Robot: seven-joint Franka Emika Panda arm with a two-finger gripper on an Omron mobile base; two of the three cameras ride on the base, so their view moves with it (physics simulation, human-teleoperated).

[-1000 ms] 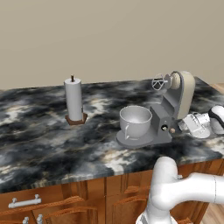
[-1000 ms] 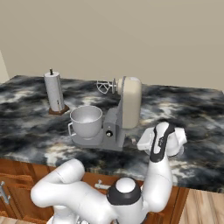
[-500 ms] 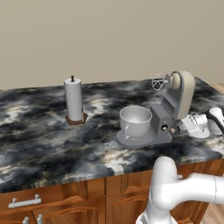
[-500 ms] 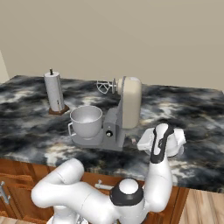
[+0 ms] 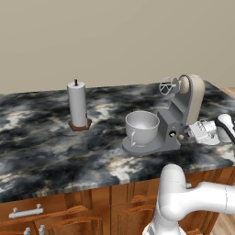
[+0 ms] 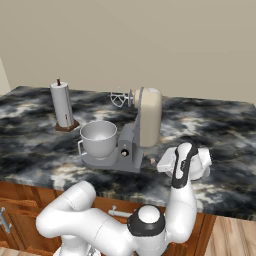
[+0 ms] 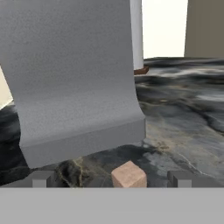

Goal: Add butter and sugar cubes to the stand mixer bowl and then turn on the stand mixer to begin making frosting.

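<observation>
Sugar cube, small and pale tan, was seen in the hand view lying on the dark marbled tabletop, between the two dark fingertips of the pincer, which was spread wide and held nothing. Just behind the cube rose the grey body of the stand mixer. In the base views the mixer was shown with its cream head tilted back and the whisk lifted clear of the stand mixer bowl, which sat on the mixer's base with its mouth unobstructed. The pincer was placed low at the mixer's rear, beside a white plate; the butter could not be made out.

The step in hand was judged to be the grasp of the cube. It would be done well if the pincer were lowered until the cube sat centred between the pads, closed gently, and lifted straight up, so that the mixer's base was not struck.
</observation>
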